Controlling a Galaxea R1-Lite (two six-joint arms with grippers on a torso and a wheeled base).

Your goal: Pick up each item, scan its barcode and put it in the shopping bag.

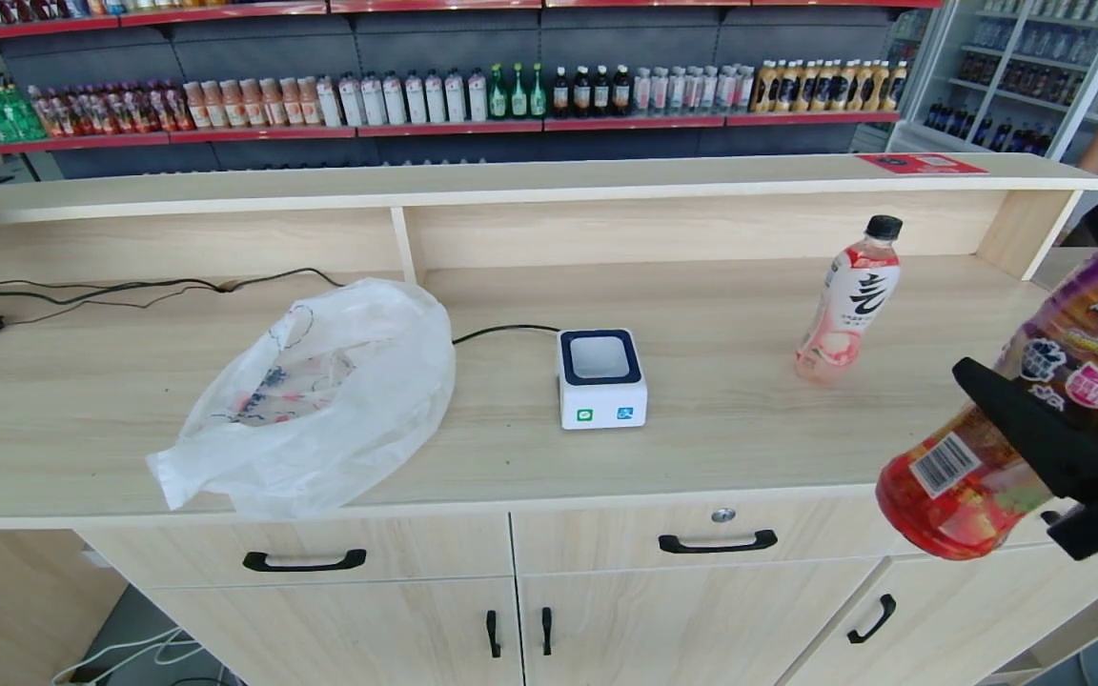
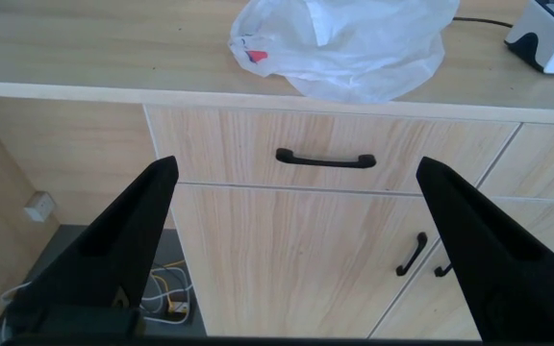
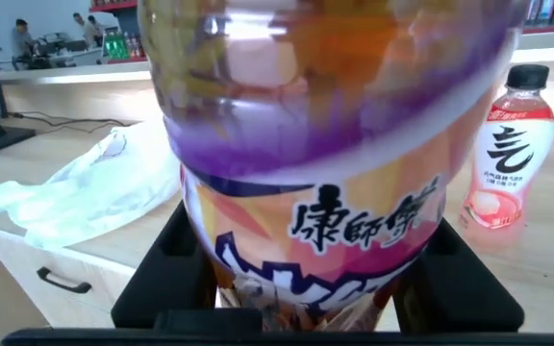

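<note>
Head view: right gripper [image 1: 1035, 424] clamps bottle [image 1: 1097, 348], cap cut off, barcode [image 1: 945, 464] showing; left gripper [image 2: 296, 168] spread, empty; shopping bag [image 1: 320, 400] contents indistinct.

Right gripper [image 1: 1016, 419] clamped around a tilted bottle [image 1: 1087, 367], 1 black finger lying across the bottle's near side, left gripper [image 2: 296, 192] with its 2 fingers [image 2: 113, 250] spread wide apart
</note>
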